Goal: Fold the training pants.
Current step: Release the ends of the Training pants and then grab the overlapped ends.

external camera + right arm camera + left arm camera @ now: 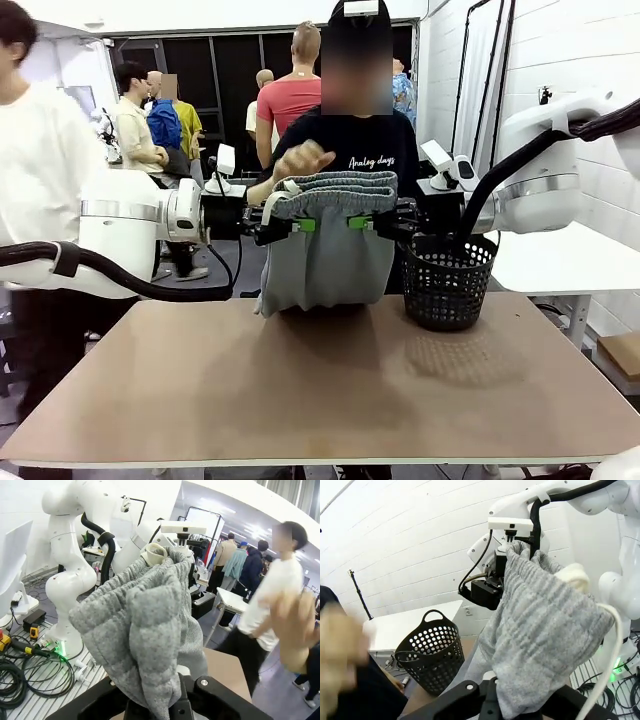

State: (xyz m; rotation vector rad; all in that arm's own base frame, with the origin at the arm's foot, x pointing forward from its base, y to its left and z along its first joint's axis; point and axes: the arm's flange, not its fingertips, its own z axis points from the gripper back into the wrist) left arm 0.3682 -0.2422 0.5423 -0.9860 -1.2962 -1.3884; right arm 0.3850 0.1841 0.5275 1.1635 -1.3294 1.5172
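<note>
Training pants (pixel 325 255), light grey jersey, hang in the air above the far side of the tabletop (pixel 300 390), held up from both sides. The gathered waistband (pixel 335 185) is bunched along the top. The rest drops in a loose bundle whose lower edge comes down to about the tabletop's far edge; I cannot tell whether it touches.

The left gripper (pixel 300 226) comes in from the left and is clamped on the cloth just under the waistband, its green pads pressed onto the fabric. The right gripper (pixel 362 222) does the same from the other side, pinched tight on the cloth at the same height. The two grips sit close together near the middle of the garment.

From the left wrist, thick grey fabric rises straight out of that gripper's closed jaws, and a white drawstring (pixel 615 645) loops down along its edge. From the right wrist, the cloth likewise swells up out of the tightly closed jaws.

Behind the waistband, a person (pixel 360 150) in a black top holds one hand (pixel 300 158) up, loosely curled, just above the cloth. A black mesh basket (pixel 447 280) stands on the tabletop just to the right of the hanging pants.
</note>
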